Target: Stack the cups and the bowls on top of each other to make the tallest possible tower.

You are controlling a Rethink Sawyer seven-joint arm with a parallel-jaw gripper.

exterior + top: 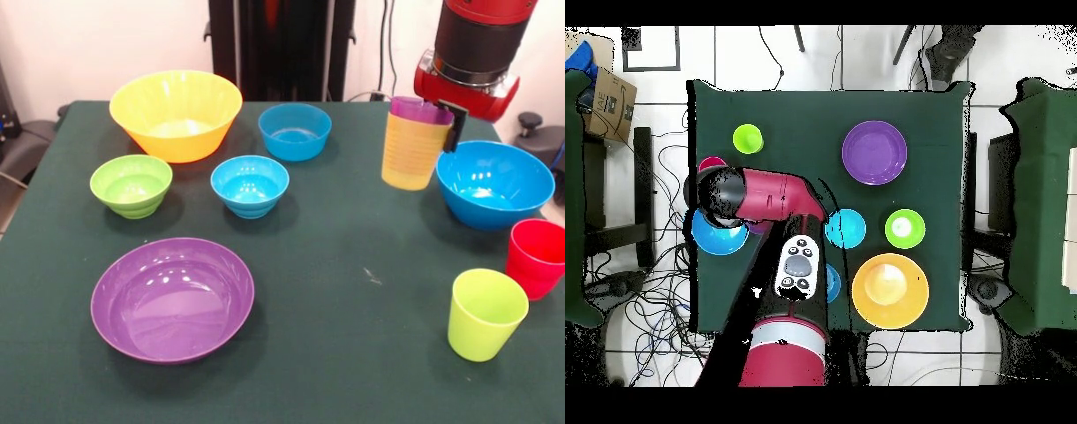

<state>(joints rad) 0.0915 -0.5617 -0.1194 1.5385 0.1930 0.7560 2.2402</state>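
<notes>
My gripper (435,119) is shut on the rim of the yellow cup (412,152), which has the purple cup (418,109) nested inside it. It holds the pair well above the table, left of the large blue bowl (494,183). One black finger (455,126) shows on the cup's right side. The lime green cup (484,314) stands upright at the front right, with the red cup (537,256) behind it. In the overhead view the arm hides the gripper and most of the held cups; the green cup (747,138) shows there, and the red cup (711,163) is partly hidden.
The yellow-orange bowl (176,113), small green bowl (131,184), two small blue bowls (295,131) (250,185) and the wide purple bowl (172,298) sit on the left half of the green table (353,291). A chair stands at each side of the table.
</notes>
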